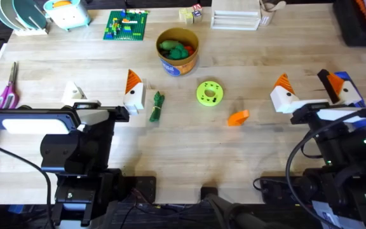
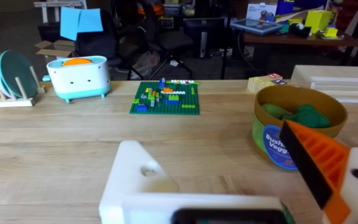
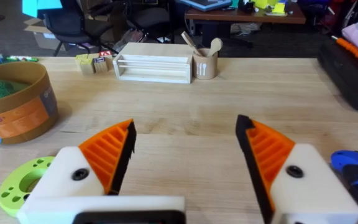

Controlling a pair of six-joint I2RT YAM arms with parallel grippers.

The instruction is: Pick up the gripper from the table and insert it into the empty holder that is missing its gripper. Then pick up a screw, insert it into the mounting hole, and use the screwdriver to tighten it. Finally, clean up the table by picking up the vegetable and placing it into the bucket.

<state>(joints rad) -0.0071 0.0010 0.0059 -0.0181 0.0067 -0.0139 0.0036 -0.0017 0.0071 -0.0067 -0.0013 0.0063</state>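
Loose orange gripper [image 1: 237, 117]: lying on desk [image 1: 170, 146], between both arms. Holder [image 2: 138, 177]: on left arm, empty. Left fingers [image 2: 319, 165]: spread, holding nothing. Right fingers [image 3: 107, 152]: spread, holding nothing.

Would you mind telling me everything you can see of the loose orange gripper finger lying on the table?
The gripper is a small orange plastic wedge, lying alone on the bare wooden table, touching nothing else. It sits right of the lime-green disc and left of the right gripper, with clear gaps to both. It tapers toward one end and casts a small shadow beneath. Its ribbed face cannot be made out from overhead. Neither arm is holding it.
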